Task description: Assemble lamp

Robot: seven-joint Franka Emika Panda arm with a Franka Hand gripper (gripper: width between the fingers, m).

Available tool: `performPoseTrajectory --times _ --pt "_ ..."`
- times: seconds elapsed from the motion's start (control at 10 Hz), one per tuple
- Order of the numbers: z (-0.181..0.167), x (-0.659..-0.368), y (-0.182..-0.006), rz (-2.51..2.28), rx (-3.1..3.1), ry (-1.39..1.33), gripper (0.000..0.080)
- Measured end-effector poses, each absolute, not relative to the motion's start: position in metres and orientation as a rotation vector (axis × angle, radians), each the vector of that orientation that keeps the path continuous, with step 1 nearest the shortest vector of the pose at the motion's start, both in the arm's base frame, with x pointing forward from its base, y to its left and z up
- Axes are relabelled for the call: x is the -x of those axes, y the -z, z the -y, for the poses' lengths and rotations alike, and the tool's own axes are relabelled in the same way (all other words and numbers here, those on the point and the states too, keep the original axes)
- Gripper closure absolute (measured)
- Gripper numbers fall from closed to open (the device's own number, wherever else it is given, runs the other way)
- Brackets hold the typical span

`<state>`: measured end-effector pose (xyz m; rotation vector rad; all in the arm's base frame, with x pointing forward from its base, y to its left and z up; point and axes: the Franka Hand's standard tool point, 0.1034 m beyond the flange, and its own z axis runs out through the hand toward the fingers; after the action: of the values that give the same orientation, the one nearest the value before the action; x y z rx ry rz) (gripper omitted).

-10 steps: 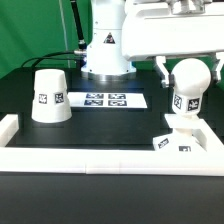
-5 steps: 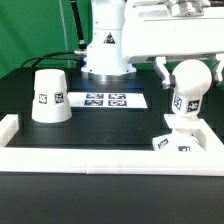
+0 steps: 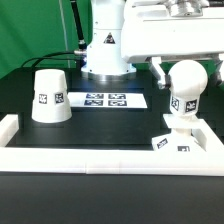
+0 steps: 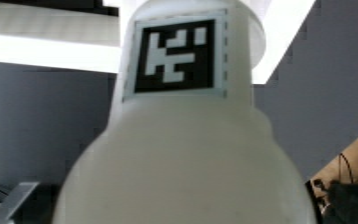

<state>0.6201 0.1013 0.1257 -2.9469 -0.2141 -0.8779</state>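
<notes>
- The main risk, as I judged it, was the bulb (image 3: 187,90) seating crooked: its neck met the top of the base (image 3: 181,139), and any turn or push made off-axis could jam the joint instead of drawing it home.
- A second risk was the light base skidding or tipping on the black table (image 3: 110,122) if the pincer (image 3: 187,72) bore sideways. The base stood near the white border rail (image 3: 100,156), which might stop it on that side only.
- If the hold was loose, the round, smooth head could slip between the fingers and turn less than the wrist did.
- The pincer's fingers stood on either side of the bulb's head, very close to it. I could not tell whether they were pressing it or just clear of it.
- The bulb was white plastic, a round head on a short neck, with a black-and-white square tag on its front. It stood on the base at the exterior view's right, perhaps slightly off upright.
- In the wrist view the bulb (image 4: 176,150) filled nearly the whole picture, its tag plain to see and a finger showing at each lower corner.
- The shade (image 3: 50,97) sat mouth-down well apart at the exterior view's left, beside the marker board (image 3: 105,99), not yet fitted.
</notes>
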Motion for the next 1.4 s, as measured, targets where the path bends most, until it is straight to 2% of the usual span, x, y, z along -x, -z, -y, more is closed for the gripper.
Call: performPoseTrajectory --times 0.3,0.7,0.9,1.0,1.4 --pt "-0.101 -0.620 -0.126 0.214 2.947 0.879 0.0101" --pt "-0.094 -0.623 -0.145 0.211 2.960 0.841 0.0101" --pt "-0.090 -0.624 -0.145 0.208 2.965 0.834 0.0101" --pt "-0.089 -0.621 -0.139 0.210 2.993 0.707 0.0101" --pt "-0.088 -0.622 -0.136 0.219 3.044 0.242 0.0101"
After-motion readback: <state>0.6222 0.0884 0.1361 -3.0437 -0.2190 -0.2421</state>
